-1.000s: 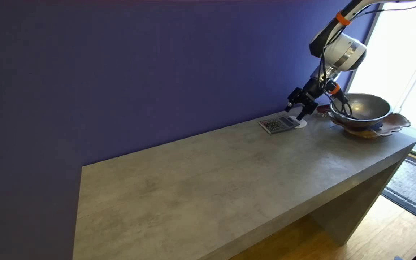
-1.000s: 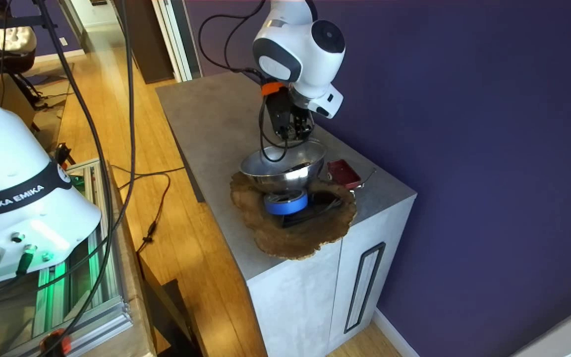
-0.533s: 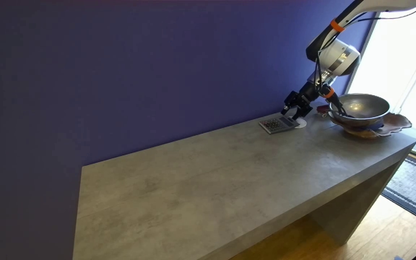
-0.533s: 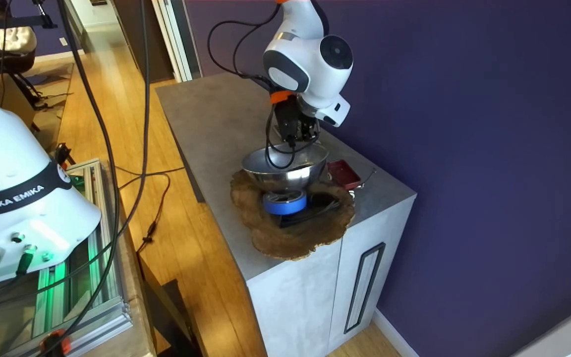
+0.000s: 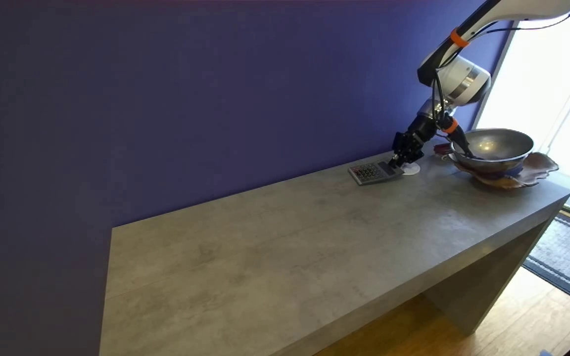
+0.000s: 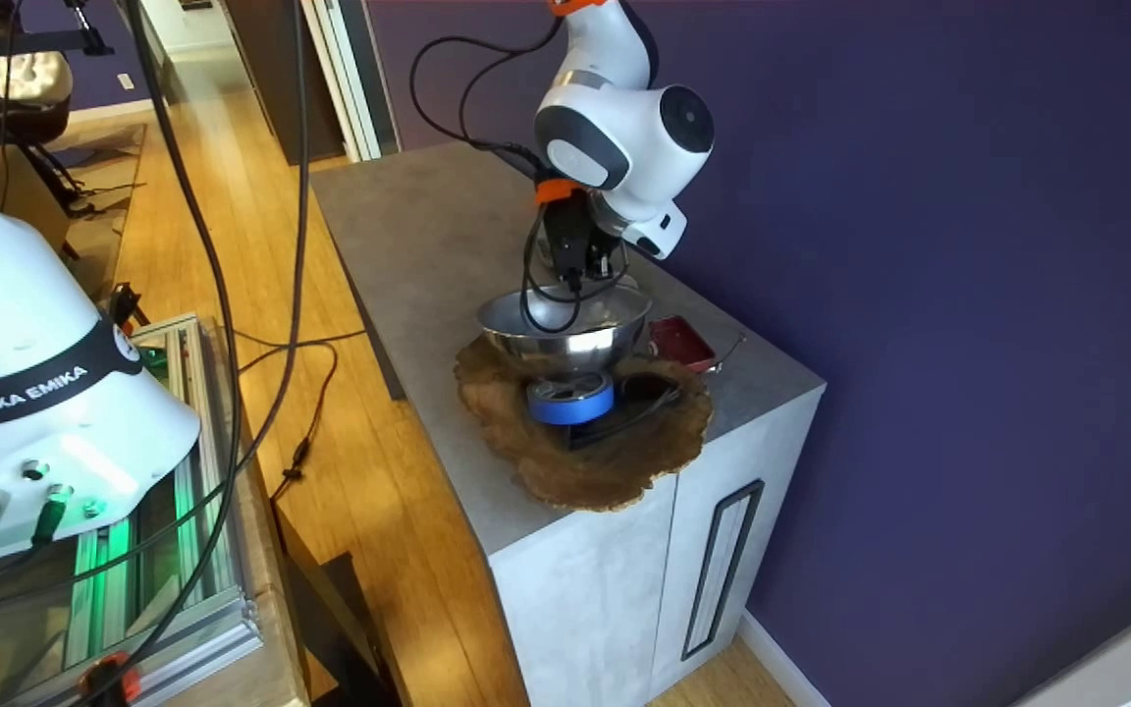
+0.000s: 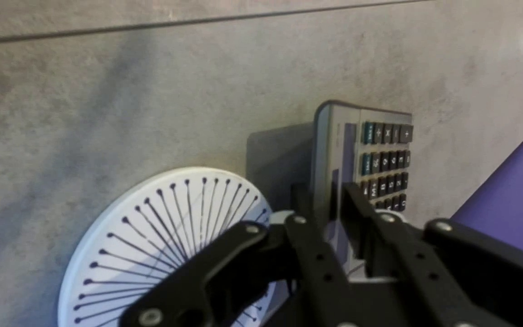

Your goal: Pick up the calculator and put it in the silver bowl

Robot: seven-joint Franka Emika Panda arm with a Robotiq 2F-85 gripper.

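The calculator (image 5: 370,173), grey with dark keys, lies near the wall on the counter. In the wrist view the calculator (image 7: 382,152) looks tilted, its display end casting a shadow. My gripper (image 7: 325,195) has one finger beyond that end and one over the display, so the jaws are shut on the display end, with the key end sticking out. The silver bowl (image 5: 505,143) stands to the right of the gripper (image 5: 396,161) in an exterior view. Seen from elsewhere, the silver bowl (image 6: 565,352) is partly behind cables, and the arm hides the fingertips.
A white disc (image 7: 161,245) with black lines lies right beside the calculator. Under the bowl are a blue-sided roll (image 6: 570,407) and a brown wooden slab (image 6: 615,481). A red tray (image 6: 685,344) sits near the purple wall (image 5: 265,99). A cable loop hangs over the bowl.
The gripper has come down and to the left in an exterior view, and its fingers have drawn together from wide apart. The calculator has shifted slightly left. The bowl stays nearly in place.
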